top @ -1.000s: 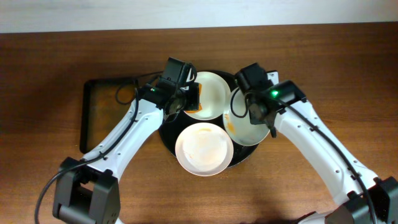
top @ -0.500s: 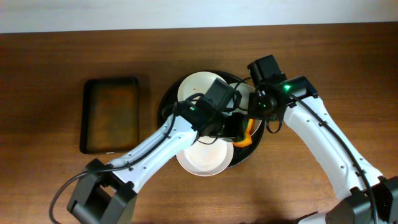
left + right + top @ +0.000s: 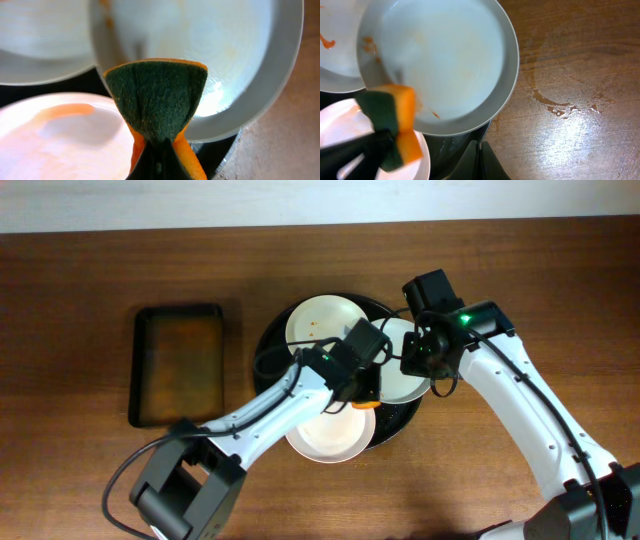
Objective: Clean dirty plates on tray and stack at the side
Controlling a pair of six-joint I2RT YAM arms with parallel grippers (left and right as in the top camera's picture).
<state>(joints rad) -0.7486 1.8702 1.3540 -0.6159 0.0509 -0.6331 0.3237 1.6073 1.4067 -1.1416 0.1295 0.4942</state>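
Observation:
The round black tray (image 3: pixel 268 360) holds three white plates. The back plate (image 3: pixel 315 325) has small red smears. The right plate (image 3: pixel 402 385) overlaps the other two and reaches past the tray's rim; it shows faint orange marks in the right wrist view (image 3: pixel 445 55). The front plate (image 3: pixel 325 435) is smeared orange. My left gripper (image 3: pixel 360 385) is shut on an orange-and-green sponge (image 3: pixel 157 95), held at the right plate's left edge, above the front plate (image 3: pixel 60 145). My right gripper (image 3: pixel 480 147) is shut just beside the right plate's near rim; nothing shows between its fingers.
A smaller rectangular black tray (image 3: pixel 180 365) with a brownish inside lies on the wooden table to the left of the round tray. Wet streaks (image 3: pixel 555 100) mark the table to the right of the tray.
My left arm swung with the sponge from the back-left of the tray to the right plate's left edge. The back plate is uncovered. My right gripper barely moved.

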